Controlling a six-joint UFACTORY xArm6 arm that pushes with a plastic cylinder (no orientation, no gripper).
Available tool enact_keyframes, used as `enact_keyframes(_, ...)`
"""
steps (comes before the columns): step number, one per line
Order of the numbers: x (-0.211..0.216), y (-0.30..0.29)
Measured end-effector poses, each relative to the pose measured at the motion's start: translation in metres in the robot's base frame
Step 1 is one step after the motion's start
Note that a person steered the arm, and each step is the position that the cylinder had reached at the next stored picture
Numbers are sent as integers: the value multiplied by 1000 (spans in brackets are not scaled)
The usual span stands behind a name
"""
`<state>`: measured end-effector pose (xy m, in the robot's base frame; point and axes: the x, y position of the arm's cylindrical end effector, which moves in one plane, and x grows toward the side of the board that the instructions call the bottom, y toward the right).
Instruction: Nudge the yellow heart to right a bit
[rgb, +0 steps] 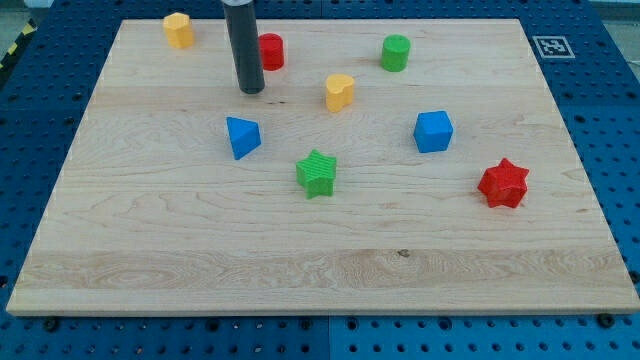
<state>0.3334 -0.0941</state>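
The yellow heart (340, 91) sits on the wooden board (320, 250) a little above its middle. My tip (251, 90) rests on the board to the heart's left, well apart from it. The rod rises to the view's top and partly hides the red cylinder (271, 51) just right of it. The blue triangular block (242, 136) lies below my tip.
A yellow block (179, 30) stands at the top left and a green cylinder (395, 52) at the top right. A green star (317, 173), a blue cube (433, 131) and a red star (503, 183) lie lower and to the right. The blue pegboard table (610, 100) surrounds the board.
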Motion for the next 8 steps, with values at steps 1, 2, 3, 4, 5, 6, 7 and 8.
enact_keyframes(1, 0, 0)
enact_keyframes(2, 0, 1)
enact_keyframes(3, 0, 1)
enact_keyframes(4, 0, 1)
enact_keyframes(5, 0, 1)
enact_keyframes(6, 0, 3)
enact_keyframes(7, 0, 16)
enact_keyframes(8, 0, 33)
